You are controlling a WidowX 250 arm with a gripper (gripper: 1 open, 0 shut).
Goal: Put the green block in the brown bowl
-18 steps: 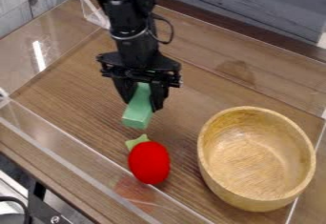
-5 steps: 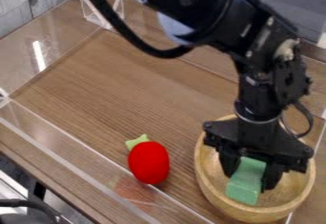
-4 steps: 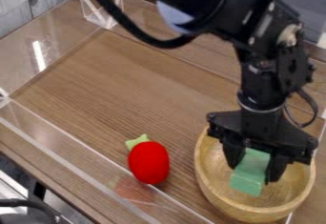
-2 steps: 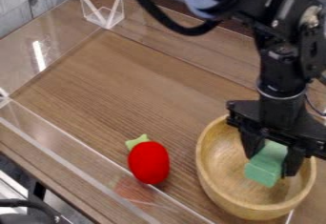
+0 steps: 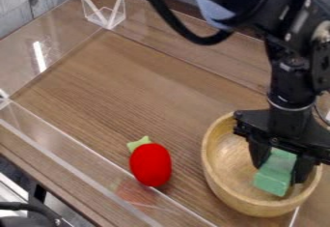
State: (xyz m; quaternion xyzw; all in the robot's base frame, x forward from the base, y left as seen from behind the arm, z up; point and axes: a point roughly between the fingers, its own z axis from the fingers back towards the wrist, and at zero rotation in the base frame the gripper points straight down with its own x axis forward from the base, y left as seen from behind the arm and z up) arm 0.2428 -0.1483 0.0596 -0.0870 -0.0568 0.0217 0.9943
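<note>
The green block [image 5: 276,178] is a light-green bar held upright inside the brown bowl [image 5: 227,178], low over the right part of its hollow. My gripper [image 5: 284,161] points down over the bowl and is shut on the block's upper end, with its dark fingers [image 5: 261,150] on either side. Whether the block touches the bowl's floor I cannot tell. The bowl stands at the lower right of the wooden table, and its right rim is just short of the picture's edge.
A red strawberry-like toy [image 5: 151,163] with a green top lies left of the bowl. A clear plastic wall [image 5: 58,139] runs along the near and left sides of the table. A small clear stand [image 5: 103,12] sits at the far left.
My gripper has carried the green block rightward across the bowl's hollow, from its middle toward the right side, and a little lower. The strawberry toy has not moved.
</note>
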